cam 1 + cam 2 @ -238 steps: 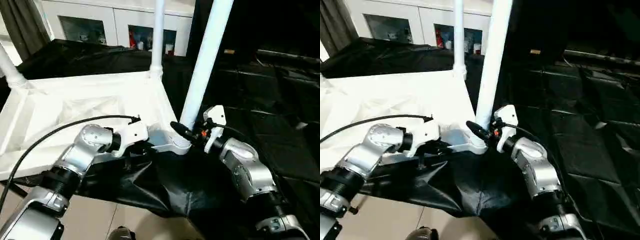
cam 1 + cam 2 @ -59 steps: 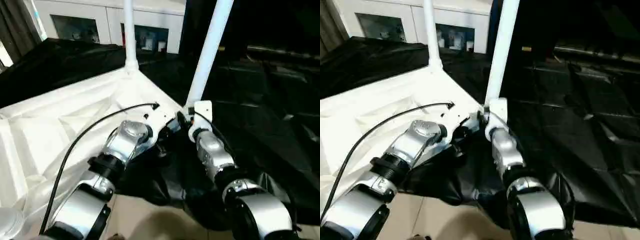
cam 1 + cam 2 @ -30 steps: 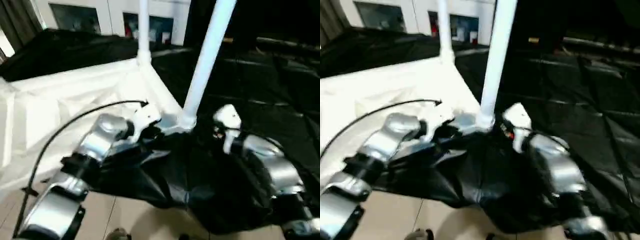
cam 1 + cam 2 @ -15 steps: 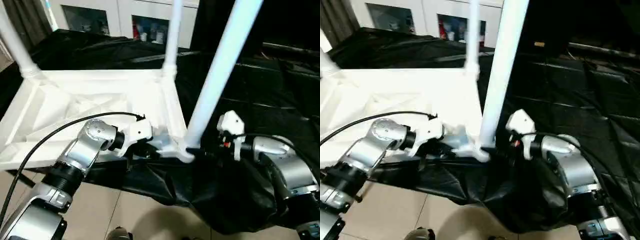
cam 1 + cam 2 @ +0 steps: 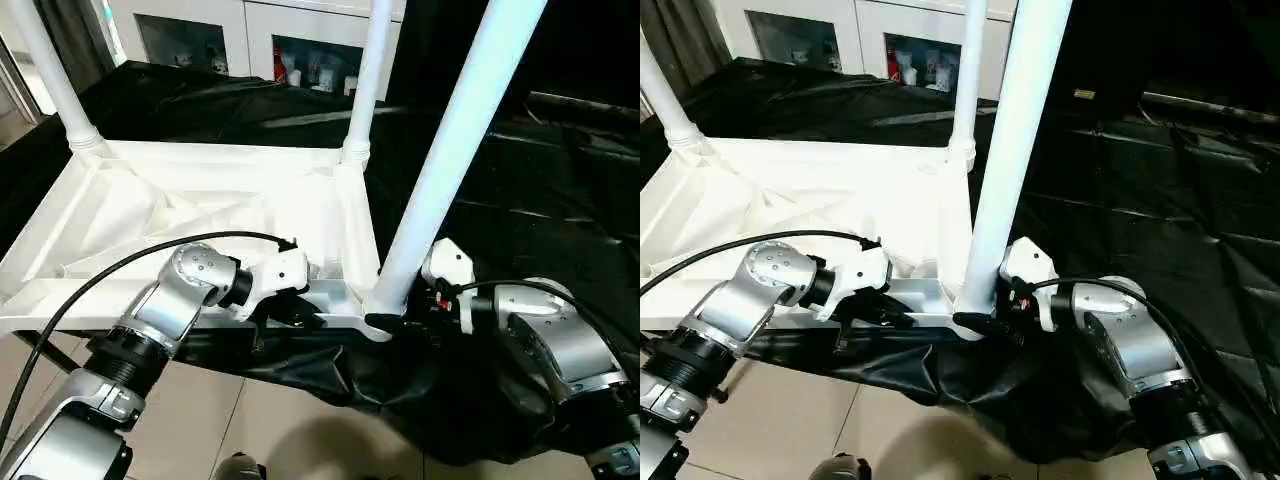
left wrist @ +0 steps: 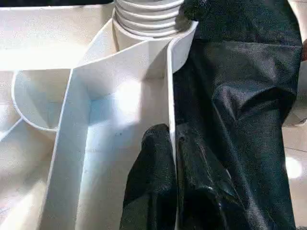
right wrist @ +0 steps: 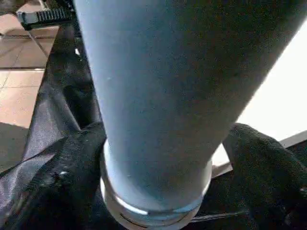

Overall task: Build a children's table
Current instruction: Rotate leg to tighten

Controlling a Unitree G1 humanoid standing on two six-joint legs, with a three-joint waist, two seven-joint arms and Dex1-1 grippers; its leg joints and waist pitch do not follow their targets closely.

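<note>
Your table top [image 5: 200, 215] lies upside down, ribbed underside up, on the black-draped counter [image 5: 560, 200], with its near edge overhanging toward you. Three legs stand up from its corner sockets: the nearest leg [image 5: 450, 150] at the near right corner, a second leg [image 5: 368, 70] at the far right corner, and a third leg [image 5: 50, 75] at the far left.

Your left gripper [image 6: 170, 158] has its fingers [image 6: 151, 167] pressed together on the thin outer wall of the top's near rim, one on the inside and one on the outside, just short of the socket that carries the nearest leg.

Your right gripper [image 5: 990, 320] sits at the base of that nearest leg. Its fingers [image 7: 72, 177] stand apart, one on each side of the leg just above the socket collar; whether they press the tube you cannot tell.

Compared with half a second ago, the right gripper has moved in from beside the leg to straddle its base, while the left gripper keeps its pinch on the rim. The head camera has also shifted, so the whole top now sits further right in view.
</note>
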